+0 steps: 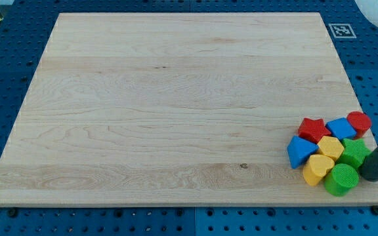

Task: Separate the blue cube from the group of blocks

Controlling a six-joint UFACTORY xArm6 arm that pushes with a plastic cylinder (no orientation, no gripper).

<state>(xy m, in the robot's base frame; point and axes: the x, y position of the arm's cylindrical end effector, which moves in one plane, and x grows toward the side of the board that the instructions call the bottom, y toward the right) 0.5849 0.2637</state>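
Note:
Several blocks sit bunched together at the board's bottom right. The blue cube [341,127] lies in the group's top row, between a red star [314,129] on its left and a red cylinder [359,122] on its right. Below them are a blue wedge-like block [300,151], a yellow hexagon [331,148] and a green star-like block [355,151]. Lowest are a yellow heart [318,169] and a green cylinder [341,179]. My tip [371,176] is at the group's right side, beside the green cylinder and just below the green star-like block. It is well below the blue cube.
The wooden board [176,98] lies on a blue perforated table [5,78]. A black-and-white marker tag [341,30] sits at the board's top right corner. The group lies close to the board's right and bottom edges.

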